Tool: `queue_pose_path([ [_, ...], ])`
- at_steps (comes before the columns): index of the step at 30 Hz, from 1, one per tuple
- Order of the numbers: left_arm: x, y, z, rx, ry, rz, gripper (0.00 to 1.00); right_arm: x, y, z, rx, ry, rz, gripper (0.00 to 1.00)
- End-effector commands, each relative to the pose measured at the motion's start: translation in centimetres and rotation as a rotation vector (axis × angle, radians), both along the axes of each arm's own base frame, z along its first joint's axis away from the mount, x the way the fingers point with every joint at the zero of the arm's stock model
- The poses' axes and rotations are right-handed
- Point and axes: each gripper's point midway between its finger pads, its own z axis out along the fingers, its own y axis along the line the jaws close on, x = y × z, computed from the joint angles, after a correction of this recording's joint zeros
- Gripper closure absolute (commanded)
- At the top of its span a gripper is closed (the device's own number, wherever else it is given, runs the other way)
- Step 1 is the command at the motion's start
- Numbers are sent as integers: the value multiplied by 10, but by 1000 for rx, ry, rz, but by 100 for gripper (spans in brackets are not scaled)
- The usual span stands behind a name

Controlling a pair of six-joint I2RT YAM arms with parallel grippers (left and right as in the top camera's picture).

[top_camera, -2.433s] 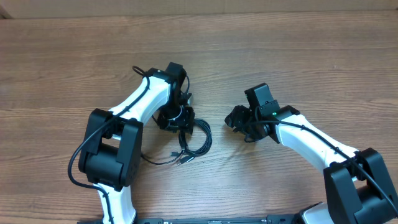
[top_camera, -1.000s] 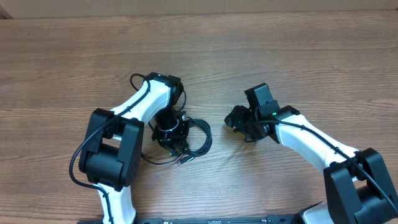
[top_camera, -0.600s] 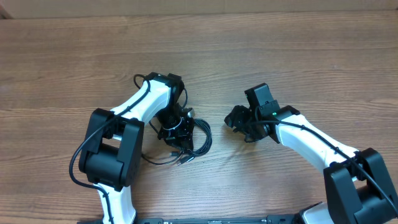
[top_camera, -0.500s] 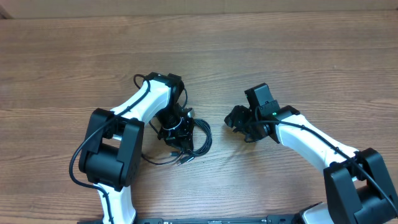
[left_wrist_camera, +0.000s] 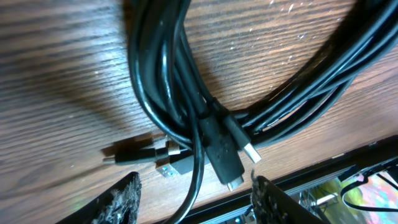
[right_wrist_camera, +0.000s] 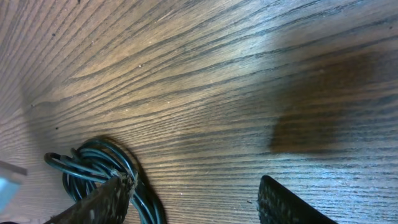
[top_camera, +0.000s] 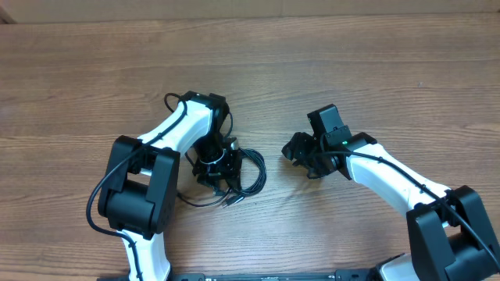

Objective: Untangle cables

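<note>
White tube arms with chunky black joints: left arm point(top_camera: 178, 129) at eight o'clock, right arm point(top_camera: 387, 178) at four. A thin black wire point(top_camera: 91, 204) loops off the left base; a green light point(top_camera: 341, 143) glows on the right wrist. The left gripper point(left_wrist_camera: 194, 190) has black fingers point(left_wrist_camera: 121, 199) speckled grey.

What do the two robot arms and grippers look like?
Both the left arm and right arm have white rounded links, bulky black joints and a black wire outside. A green light glows near the right wrist. The fingertips are black and rough.
</note>
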Motion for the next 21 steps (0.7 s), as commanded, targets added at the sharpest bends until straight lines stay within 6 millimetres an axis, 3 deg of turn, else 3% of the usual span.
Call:
queue_pose_path([
  [1,-16,-7,-7,-18,50,2,41,0,0,-2,-11,0,0,36],
  [4,-27,-7,-11,-20,80,2,48,0,0,-2,-10,-1,0,36],
  [8,-28,-14,-9,-77,83,-4,49,0,10,2,32,-17,58,33],
  [11,-23,-18,-8,-120,66,-12,53,-5,23,7,69,-48,179,33],
  [12,-19,-16,-8,-129,53,-12,60,-8,28,9,87,-57,226,37],
  [14,-15,-13,-8,-134,45,1,62,-8,28,9,87,-58,225,41],
  [17,-7,-7,-6,-138,35,31,62,-7,29,10,89,-64,225,34],
  [21,1,-1,-4,-153,32,75,62,-1,34,14,114,-93,225,35],
])
